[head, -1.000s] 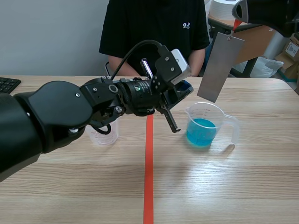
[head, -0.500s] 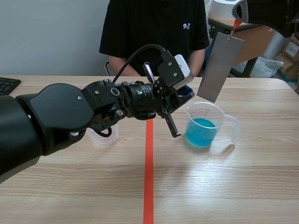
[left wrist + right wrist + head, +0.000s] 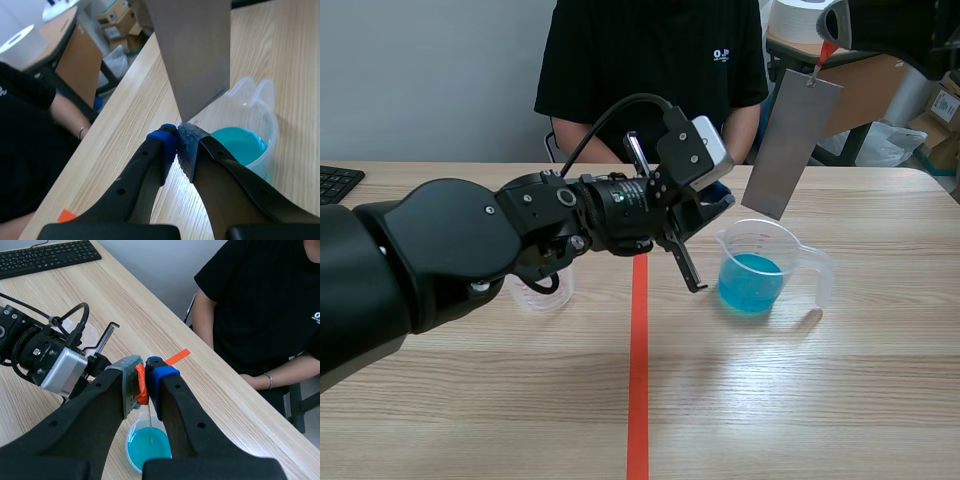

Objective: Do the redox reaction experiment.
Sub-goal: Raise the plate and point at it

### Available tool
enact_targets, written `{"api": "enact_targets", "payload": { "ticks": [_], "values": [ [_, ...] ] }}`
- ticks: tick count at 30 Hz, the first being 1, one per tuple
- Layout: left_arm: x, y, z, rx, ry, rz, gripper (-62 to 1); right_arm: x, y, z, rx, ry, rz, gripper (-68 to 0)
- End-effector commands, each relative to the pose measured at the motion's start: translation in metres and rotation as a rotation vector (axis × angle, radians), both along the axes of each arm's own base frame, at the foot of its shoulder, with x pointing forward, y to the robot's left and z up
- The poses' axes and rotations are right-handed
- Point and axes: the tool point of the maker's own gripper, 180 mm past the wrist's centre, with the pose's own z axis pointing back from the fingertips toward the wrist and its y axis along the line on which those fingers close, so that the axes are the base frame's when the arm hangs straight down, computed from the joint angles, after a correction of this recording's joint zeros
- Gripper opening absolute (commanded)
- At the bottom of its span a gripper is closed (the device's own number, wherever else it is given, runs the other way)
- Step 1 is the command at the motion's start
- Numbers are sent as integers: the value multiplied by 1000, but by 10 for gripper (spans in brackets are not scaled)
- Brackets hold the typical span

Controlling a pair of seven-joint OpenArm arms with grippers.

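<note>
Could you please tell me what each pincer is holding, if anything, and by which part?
The right pincer holds the metal plate by the orange-red tab at its top; the left pincer is shut on nothing.

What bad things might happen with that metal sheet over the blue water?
The metal sheet hangs from just a small red clip in the right gripper; it might slip and splash the blue liquid. The shut left gripper sits close to the sheet's lower corner and the beaker, so a bump might swing the sheet or tip the beaker.
</note>
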Motion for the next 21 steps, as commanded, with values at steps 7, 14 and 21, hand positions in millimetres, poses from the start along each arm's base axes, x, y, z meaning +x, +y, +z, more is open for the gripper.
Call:
{"api": "enact_targets", "payload": {
  "ticks": [7,14,21],
  "values": [
    [5,-8,17,-36,-31,2,-562,0,-2,16,3,-52,5,-660],
    [5,-8,17,-36,-31,1,-562,0,-2,16,2,-52,5,-660],
    [4,-8,18,-41,-33,-1,-562,0,-2,16,3,-52,5,-660]
  ]
}}
